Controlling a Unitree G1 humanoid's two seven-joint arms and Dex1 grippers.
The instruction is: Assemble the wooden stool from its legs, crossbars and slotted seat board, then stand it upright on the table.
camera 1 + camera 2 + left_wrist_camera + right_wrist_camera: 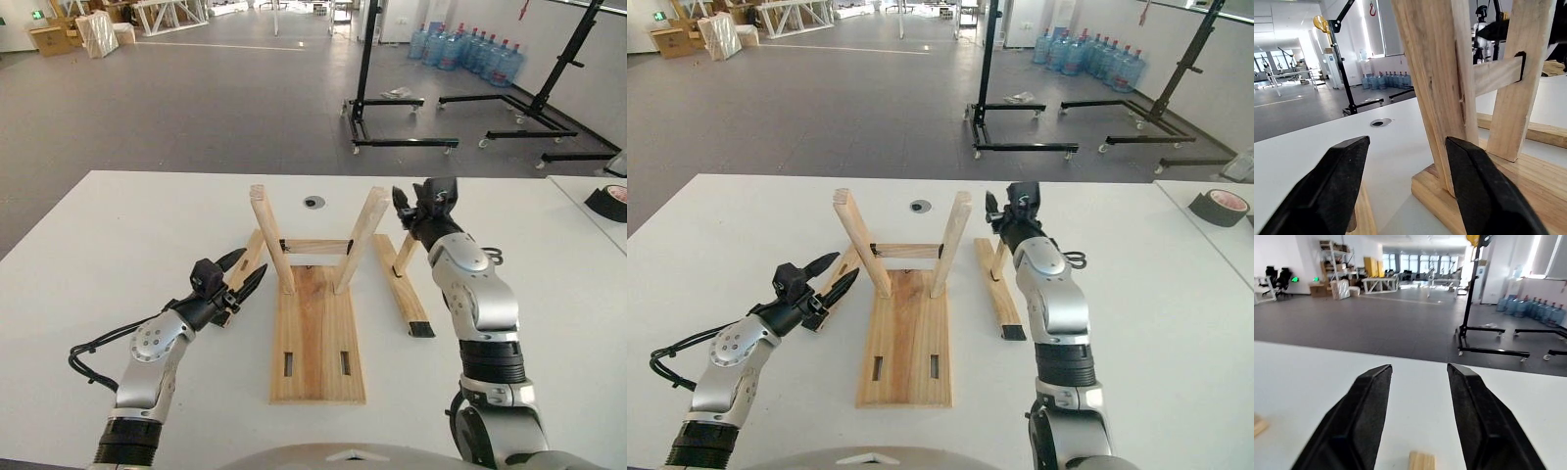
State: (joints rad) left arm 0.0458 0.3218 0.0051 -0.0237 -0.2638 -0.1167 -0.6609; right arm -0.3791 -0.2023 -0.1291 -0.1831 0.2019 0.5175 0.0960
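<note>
While the left end effector [249, 266] is hovering open just left of the seat board [318, 343], that pale slotted board is lying flat on the white counter [147, 225]. Two splayed legs [271, 238] joined by a crossbar [315, 247] are standing in the board's far end. Right of the board, a loose leg is lying under the right end effector [1418, 368], its fingers spread.

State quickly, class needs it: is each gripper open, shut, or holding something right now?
Left gripper: open, holding nothing.
Right gripper: open, holding nothing.
</note>
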